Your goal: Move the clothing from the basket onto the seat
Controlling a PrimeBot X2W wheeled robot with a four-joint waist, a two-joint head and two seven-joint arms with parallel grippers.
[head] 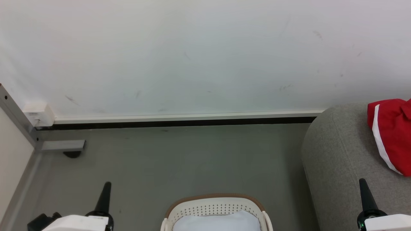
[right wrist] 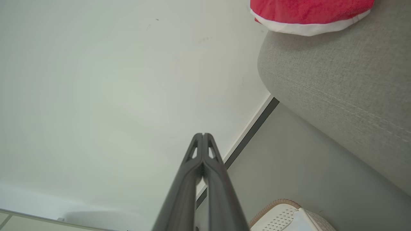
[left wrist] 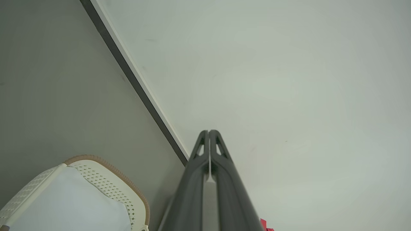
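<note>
Two dark-fingered grippers stand at the bottom corners of the head view, both pointing up toward the white wall (head: 192, 57). At the far left a grey metal post (head: 16, 115) runs down the corner, with a small white box (head: 38, 114) beside it where the baseboard (head: 179, 118) begins. The left gripper (head: 107, 186) hangs over the grey floor (head: 179, 160), its fingers pressed together with nothing between them; its wrist view shows the fingertips (left wrist: 214, 134) meeting. Right of it, at the bottom middle, the white perforated basket (head: 218, 196) with its tan rim band sits on the floor, apart from both grippers. A pale bluish-white surface (head: 218, 221) covers what shows of its inside. Further right rises the rounded end of the light grey sofa seat (head: 337, 154). The red clothing (head: 390, 134), edged with a white stripe, lies on top of the seat at the right edge. The right gripper (head: 362, 184) is over the seat's near part, short of the clothing, likewise closed and empty.
</note>
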